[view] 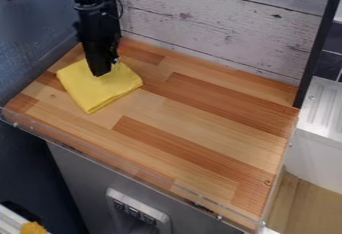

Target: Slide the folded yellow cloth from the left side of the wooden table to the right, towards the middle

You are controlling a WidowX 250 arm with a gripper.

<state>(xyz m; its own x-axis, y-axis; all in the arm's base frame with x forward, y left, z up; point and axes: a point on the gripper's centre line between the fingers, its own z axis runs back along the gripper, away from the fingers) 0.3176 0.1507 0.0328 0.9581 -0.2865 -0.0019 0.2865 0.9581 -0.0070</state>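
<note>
One yellow cloth lies folded near the back left corner of the wooden bench, directly beneath the single black hand, whose tip overlaps its upper part. Whether the hand grips it, I cannot tell.

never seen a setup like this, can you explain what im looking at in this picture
The black machine is a robot arm. It comes in from the upper left, and its gripper hangs down over the work. There is one picture, from a fixed camera looking down at a slant. The gripper is right at a folded yellow cloth, which lies on the wooden counter near its back left corner; whether it holds the cloth, I cannot tell. Behind is a pale plank wall.
</note>
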